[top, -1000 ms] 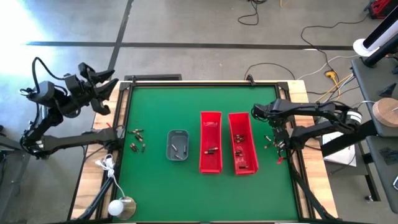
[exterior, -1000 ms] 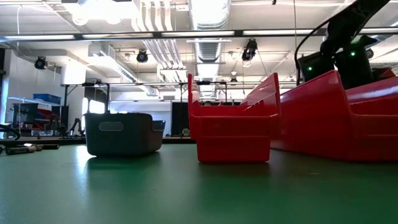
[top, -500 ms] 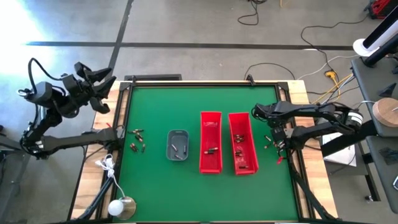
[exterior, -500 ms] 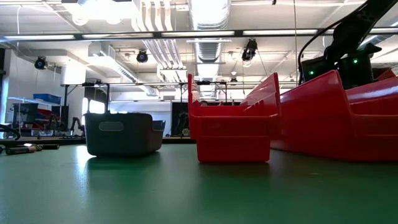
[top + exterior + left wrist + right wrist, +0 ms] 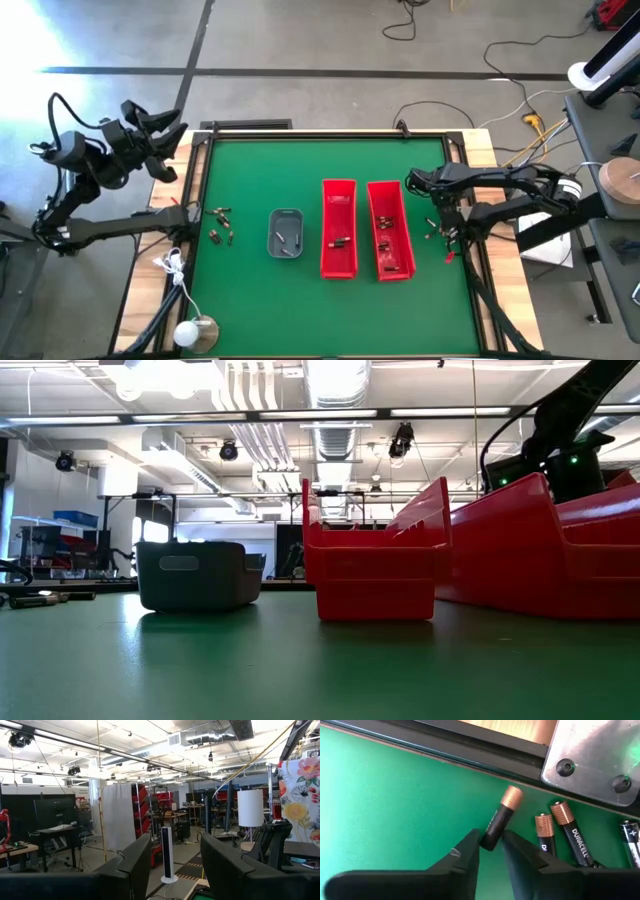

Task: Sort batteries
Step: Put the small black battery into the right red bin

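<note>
the right gripper [image 5: 490, 851] is pinching the dark end of a battery [image 5: 501, 819] at the mat's [image 5: 260, 180] right edge, just beside more batteries [image 5: 565, 833] lying there. others are sitting in the red bins [image 5: 338, 230], the grey tray [image 5: 285, 233] and at the left. the left gripper [image 5: 175, 865] is hanging part open, off the table.

1. Table [image 5: 260, 290]: green top.
2. Grey tray [image 5: 286, 232] left of two red bins [image 5: 338, 228], side by side.
3. Loose batteries [image 5: 221, 224] near left edge; more near right edge.
</note>
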You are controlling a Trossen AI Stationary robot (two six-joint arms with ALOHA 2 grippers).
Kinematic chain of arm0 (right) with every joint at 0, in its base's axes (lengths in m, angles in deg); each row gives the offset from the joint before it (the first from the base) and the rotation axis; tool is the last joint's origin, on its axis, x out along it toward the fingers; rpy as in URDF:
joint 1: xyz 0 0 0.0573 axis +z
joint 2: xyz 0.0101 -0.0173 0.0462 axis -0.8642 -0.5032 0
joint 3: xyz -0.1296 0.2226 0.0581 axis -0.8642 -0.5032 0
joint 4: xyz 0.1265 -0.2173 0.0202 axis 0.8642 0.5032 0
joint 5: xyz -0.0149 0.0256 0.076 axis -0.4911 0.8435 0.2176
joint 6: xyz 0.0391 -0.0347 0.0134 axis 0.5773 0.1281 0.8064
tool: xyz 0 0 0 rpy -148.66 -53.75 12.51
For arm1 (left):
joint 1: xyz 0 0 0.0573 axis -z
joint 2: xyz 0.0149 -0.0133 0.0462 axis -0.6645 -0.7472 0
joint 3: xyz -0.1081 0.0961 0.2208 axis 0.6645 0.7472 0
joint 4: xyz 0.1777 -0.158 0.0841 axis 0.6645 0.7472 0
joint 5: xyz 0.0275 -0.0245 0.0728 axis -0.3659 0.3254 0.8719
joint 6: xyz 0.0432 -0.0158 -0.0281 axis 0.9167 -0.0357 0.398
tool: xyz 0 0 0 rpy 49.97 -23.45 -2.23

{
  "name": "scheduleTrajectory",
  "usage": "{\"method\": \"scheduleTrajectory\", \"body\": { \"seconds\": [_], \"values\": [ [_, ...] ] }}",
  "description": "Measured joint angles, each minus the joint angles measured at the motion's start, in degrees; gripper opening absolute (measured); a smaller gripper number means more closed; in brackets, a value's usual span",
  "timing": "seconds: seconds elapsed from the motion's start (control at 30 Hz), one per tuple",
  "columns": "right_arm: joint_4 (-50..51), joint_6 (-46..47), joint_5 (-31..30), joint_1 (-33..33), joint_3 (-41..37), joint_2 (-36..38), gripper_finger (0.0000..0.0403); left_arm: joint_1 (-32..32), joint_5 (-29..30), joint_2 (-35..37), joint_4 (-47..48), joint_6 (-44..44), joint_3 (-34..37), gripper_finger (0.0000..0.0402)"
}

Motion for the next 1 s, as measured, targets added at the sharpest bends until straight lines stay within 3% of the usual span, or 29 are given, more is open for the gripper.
{"method": "scheduleTrajectory", "body": {
  "seconds": [0.23, 0.67, 0.9, 1.0],
  "values": [
    [-0.2, -0.8, -0.1, 0.0, 0.0, 0.0, 0.0034, 0.0, 0.0, 0.0, 0.4, -0.2, 0.0, 0.0151],
    [-0.3, -1.7, -0.3, 0.0, 0.9, 0.0, 0.0035, 0.0, -0.1, 0.0, 0.6, -0.2, 0.0, 0.0151],
    [-0.4, -11.5, -0.7, 1.2, 4.6, 2.0, 0.0034, 0.0, -0.1, 0.2, 0.7, -0.9, 0.0, 0.0151],
    [-0.3, -20.4, -0.2, 2.2, 7.4, 3.5, 0.0034, 0.0, -0.1, 0.2, 0.7, -1.1, 0.0, 0.0151]
  ]
}}
